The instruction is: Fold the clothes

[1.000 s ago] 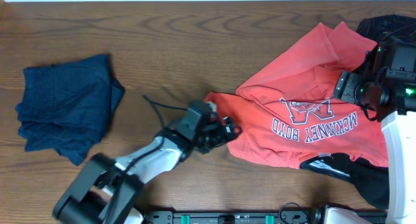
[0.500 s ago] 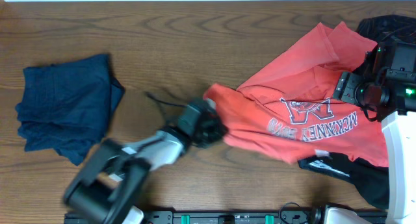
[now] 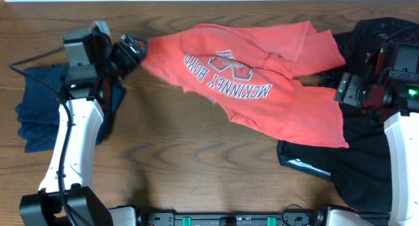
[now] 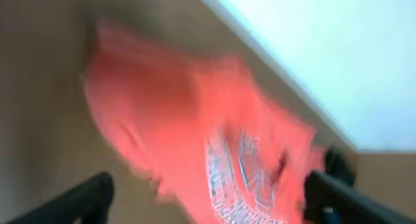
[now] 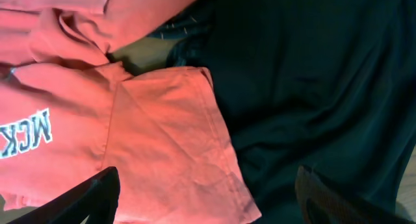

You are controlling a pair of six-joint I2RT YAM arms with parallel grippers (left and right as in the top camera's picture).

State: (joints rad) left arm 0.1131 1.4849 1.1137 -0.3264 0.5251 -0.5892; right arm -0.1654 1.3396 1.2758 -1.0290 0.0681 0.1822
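A red shirt [image 3: 262, 88] with "McKinney Boyd" lettering lies stretched across the far middle of the table. Its left tip reaches my left gripper [image 3: 136, 48]. In the blurred left wrist view the shirt [image 4: 195, 133] runs down between the fingers of my left gripper [image 4: 208, 201], which stand wide apart. My right gripper [image 3: 348, 88] is open and empty, hovering over the shirt's right corner [image 5: 149, 139] and a black garment [image 5: 312, 87]; its fingers [image 5: 208, 198] are spread at the frame's lower edge.
A folded dark blue garment [image 3: 46, 114] lies at the left, partly under my left arm. The black garment [image 3: 353, 160] is spread at the right edge. Bare wooden table [image 3: 183, 160] shows in the front middle.
My left arm swung from the front middle to the far left, and the red shirt went with it, now pulled out leftward. The right arm has not moved.
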